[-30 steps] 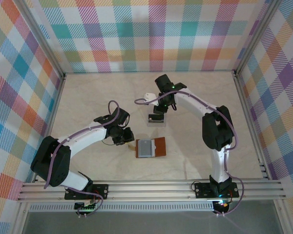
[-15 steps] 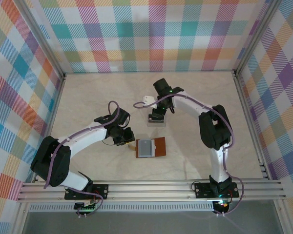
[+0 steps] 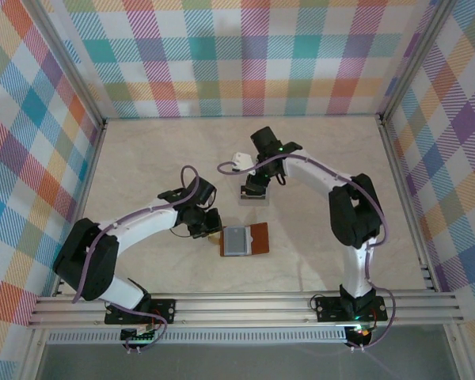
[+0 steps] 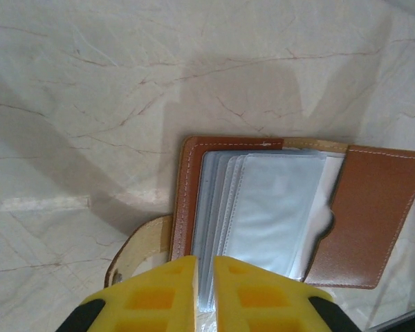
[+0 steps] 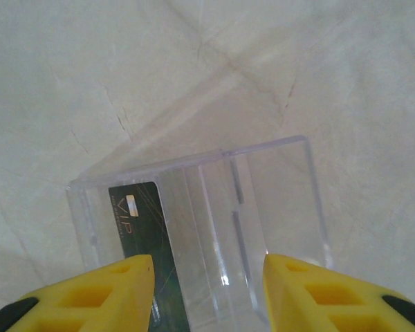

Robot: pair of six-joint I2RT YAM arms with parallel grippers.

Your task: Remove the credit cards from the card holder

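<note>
Motion on the counter (image 3: pixel 142 158) is mostly on the left side. The left arm (image 3: pixel 142 218) has swung in, so the left hand (image 4: pixel 205 260) now sits at the edge of the card holder (image 4: pixel 366 214). The card holder lies open and flat just ahead of the fingertips, with its snap tab (image 4: pixel 135 249) off to the hand's left. The fingers have drawn almost together, and the near edge of the clear sleeves (image 4: pixel 277 207) runs into the slit between them. No card is in that pinch, though I cannot tell whether the hand has any grip on the card holder's sleeve stack.

The right hand (image 5: pixel 207 257) has barely shifted. It hovers above the clear tray (image 5: pixel 277 187), well apart from the card holder, with its fingers spread and released. One credit card (image 5: pixel 135 214), dark green, lies in the tray below the fingertip on the left of the wrist view.

By that, one card is probably already out and the left hand is setting up for the next. How many remain in the sleeves is unclear.
</note>
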